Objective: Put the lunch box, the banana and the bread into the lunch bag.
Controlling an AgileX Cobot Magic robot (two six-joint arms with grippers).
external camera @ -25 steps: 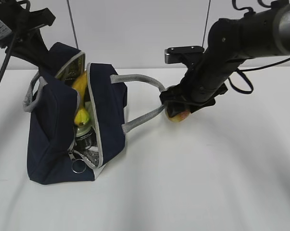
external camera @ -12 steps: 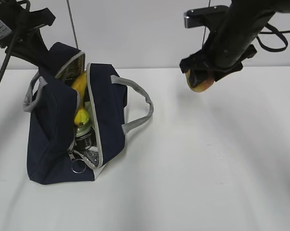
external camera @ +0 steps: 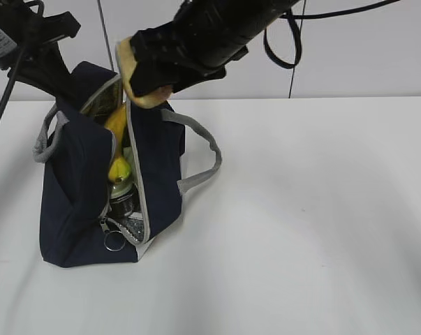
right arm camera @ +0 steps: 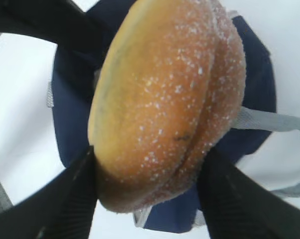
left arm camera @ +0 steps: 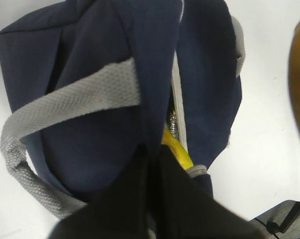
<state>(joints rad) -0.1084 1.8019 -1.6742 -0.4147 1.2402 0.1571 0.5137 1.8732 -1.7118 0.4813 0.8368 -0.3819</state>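
Right gripper (right arm camera: 147, 164) clamped the bread (external camera: 142, 77) over the lunch bag (external camera: 158, 160) mouth, at 12 o'clock of the banana (external camera: 117, 143). Left gripper (left arm camera: 152, 164) pinched shut on the bag rim. Risk: bun snagging the narrow opening, dropping outside.

Below the right gripper (external camera: 146, 78), the lunch bag (external camera: 158, 164) gapes along a narrow slot. The banana (external camera: 117, 143) fills much of it; bare table (external camera: 322, 209) lies rightward.
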